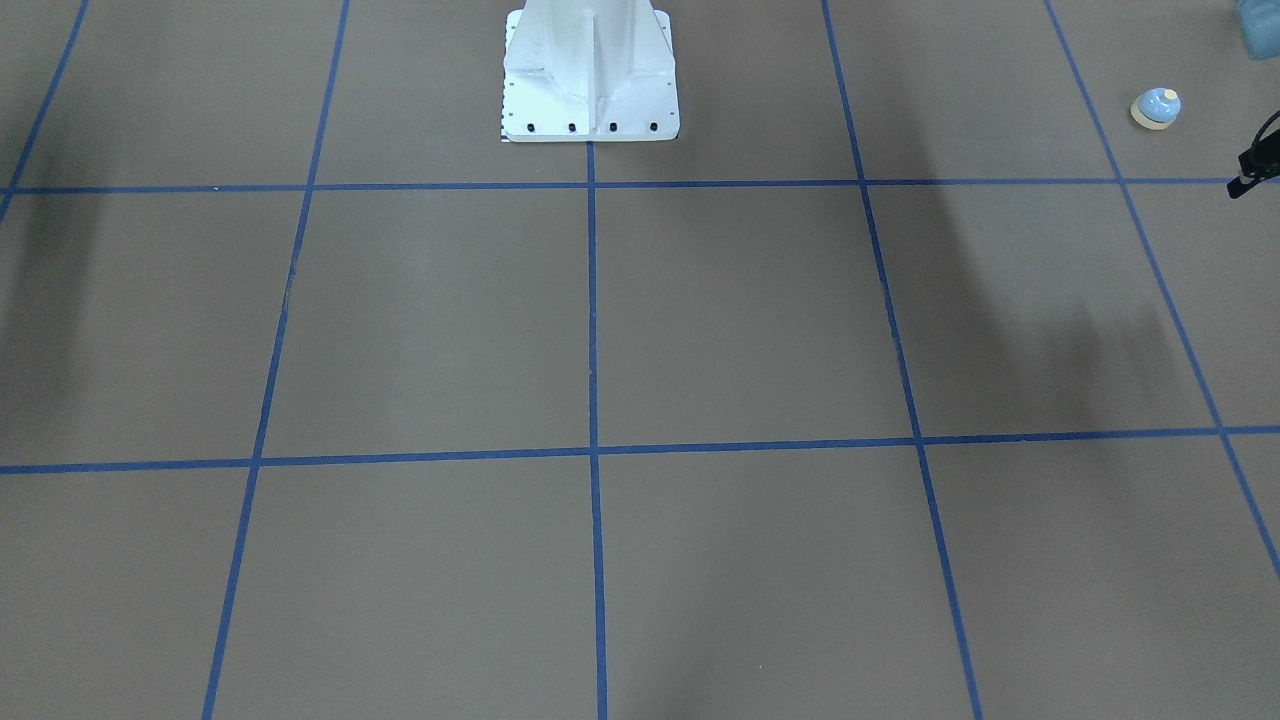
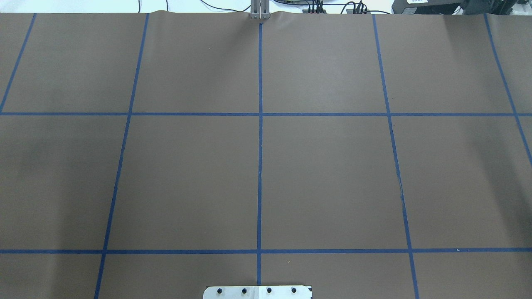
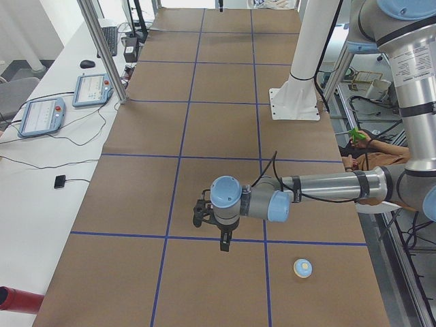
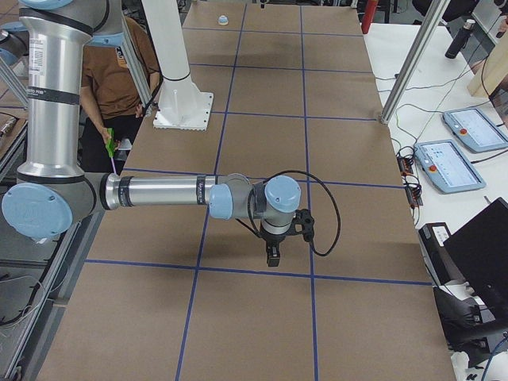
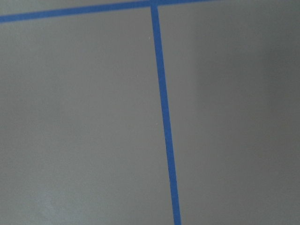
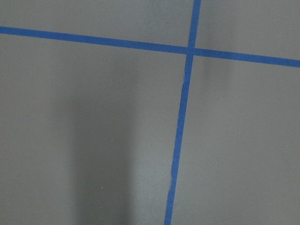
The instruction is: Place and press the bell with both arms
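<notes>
The bell is a small light-blue dome on a cream base. It stands upright on the brown table near the robot's left end, and also shows in the exterior left view and far off in the exterior right view. My left gripper hangs above the table, apart from the bell; only a black bit of it shows at the front view's edge. My right gripper hangs above the table's other end. I cannot tell whether either is open or shut. Both wrist views show only bare table and tape.
The white mounting pedestal stands at the table's robot side. Blue tape lines form a grid on the table. Teach pendants lie on the side bench. A person stands behind the robot.
</notes>
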